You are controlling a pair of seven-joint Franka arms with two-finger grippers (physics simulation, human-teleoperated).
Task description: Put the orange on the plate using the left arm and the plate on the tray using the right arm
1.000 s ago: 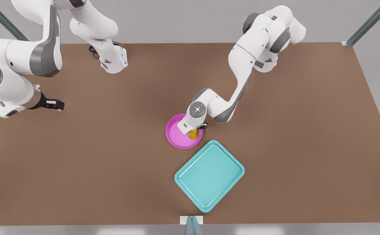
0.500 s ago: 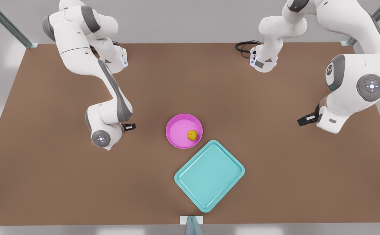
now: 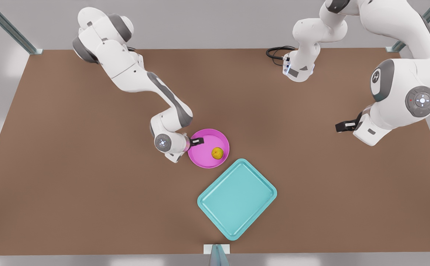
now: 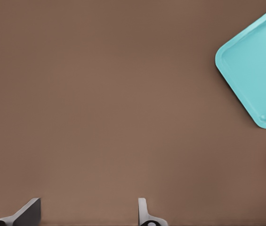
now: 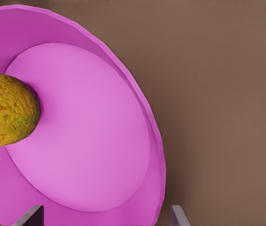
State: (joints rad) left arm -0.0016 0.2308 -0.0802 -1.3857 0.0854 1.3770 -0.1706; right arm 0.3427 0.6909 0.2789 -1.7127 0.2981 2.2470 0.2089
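The orange [image 3: 217, 152] lies inside the magenta plate [image 3: 204, 155], toward the rim that faces the turquoise tray [image 3: 237, 199]. The tray sits empty just beside the plate, nearer the table's front edge. My right gripper [image 3: 196, 140] is at the plate's rim on the front view's left. In the right wrist view it [image 5: 104, 219] is open, with the plate [image 5: 90, 141] between its fingers and the orange [image 5: 8, 110] farther in. My left gripper [image 3: 342, 126] waits open at the front view's right, above bare table. In its wrist view my left gripper [image 4: 86, 214] has the tray [image 4: 260, 70] off to one side.
Both arm bases stand at the table's far edge, with a black cable [image 3: 276, 51] coiled beside the one on the front view's right. A small white and grey fixture [image 3: 217, 249] sits at the front edge below the tray.
The left gripper let go of the orange on the plate and withdrew to the front view's right. The right arm swung in from the front view's left to the plate's rim.
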